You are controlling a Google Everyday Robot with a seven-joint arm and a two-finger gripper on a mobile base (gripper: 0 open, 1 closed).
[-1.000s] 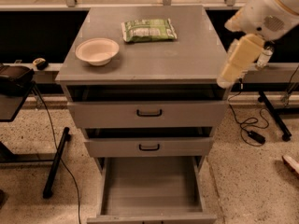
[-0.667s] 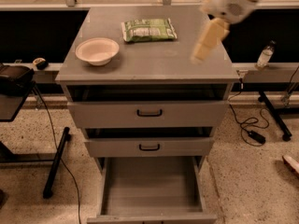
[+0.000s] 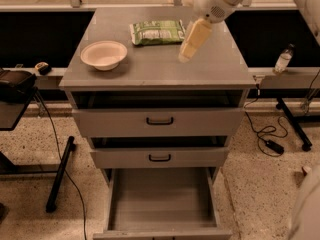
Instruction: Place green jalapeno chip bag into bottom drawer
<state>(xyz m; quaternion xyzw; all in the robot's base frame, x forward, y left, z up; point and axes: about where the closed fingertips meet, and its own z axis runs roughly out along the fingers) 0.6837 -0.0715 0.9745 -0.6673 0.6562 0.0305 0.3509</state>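
The green jalapeno chip bag (image 3: pixel 156 32) lies flat at the 12 o'clock side of the cabinet top (image 3: pixel 215 69), untouched. The bottom drawer (image 3: pixel 162 199) stands pulled out at 6 o'clock with a bare floor, which I judge is meant to receive the bag. I hold the gripper (image 3: pixel 185 54) above the top, just beside the bag at its 4 o'clock and angled down, lined up for a pick. The gripper is open. The white bowl (image 3: pixel 103 54) sits at the bag's 8 o'clock, out of my path. Against the earlier frames, the gripper has swung in from the cabinet's 3 o'clock edge toward the bag, while the bag, bowl and drawers are unmoved.
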